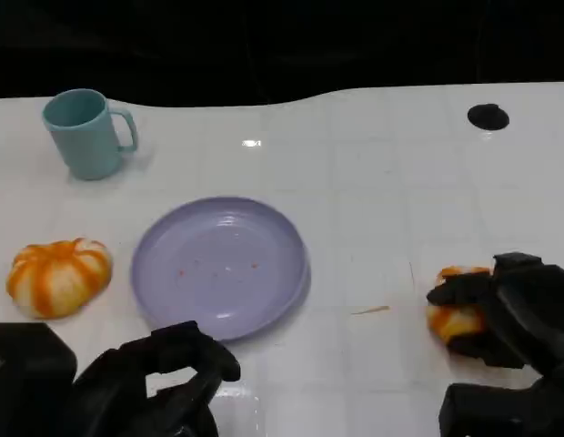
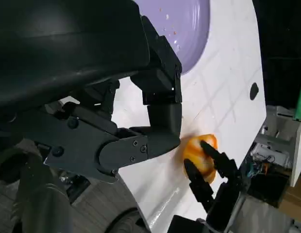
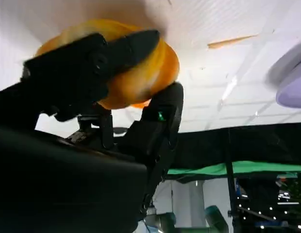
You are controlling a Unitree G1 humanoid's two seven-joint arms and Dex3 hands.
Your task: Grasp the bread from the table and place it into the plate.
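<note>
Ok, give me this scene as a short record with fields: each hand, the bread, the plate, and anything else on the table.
right hand: fingers closed around a bread roll at the table's right side
left hand: near the front edge, holding nothing
second bread: lying left of the plate, untouched
plate: purple, no bread in it
mug: teal, upright, far left
table: white

Plate (image 1: 173, 282) at middle of tabletop (image 1: 373, 191). Cup (image 1: 82, 134) behind-left of plate. One bread (image 1: 56, 276) left of plate; other bread (image 1: 453, 314) right, within right robot hand (image 1: 500, 309).
</note>
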